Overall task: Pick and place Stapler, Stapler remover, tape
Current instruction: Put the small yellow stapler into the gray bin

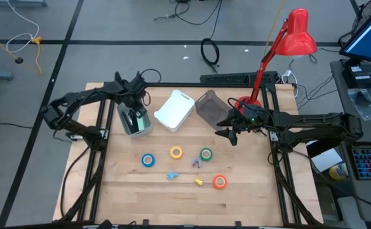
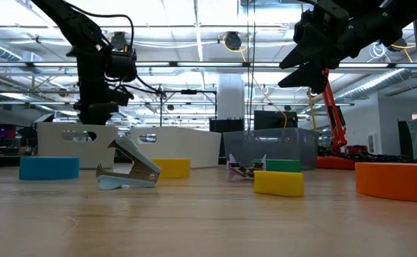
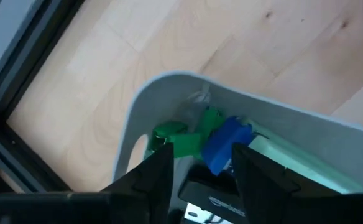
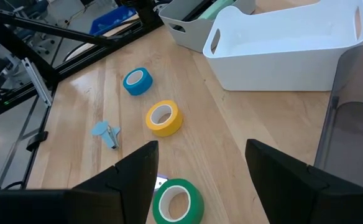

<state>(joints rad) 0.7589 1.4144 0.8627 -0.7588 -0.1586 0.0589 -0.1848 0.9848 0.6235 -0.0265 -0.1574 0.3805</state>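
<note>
Staplers, green [image 3: 180, 140] and blue [image 3: 224, 142], lie inside the grey bin [image 1: 134, 121]; my left gripper [image 3: 197, 165] hangs over them, jaws parted, gripping nothing. My right gripper [image 4: 200, 168] hovers spread above the tape rolls [image 4: 165, 117].

Left gripper [image 3: 197, 168] sits over the leftmost bin [image 1: 134, 121], a stapler [image 3: 225, 143] in it just beyond the fingertips. Right gripper [image 4: 200, 165] hangs beside the third bin [image 4: 355, 112], tape rolls [image 4: 165, 118] ahead, nothing between its fingers.
</note>
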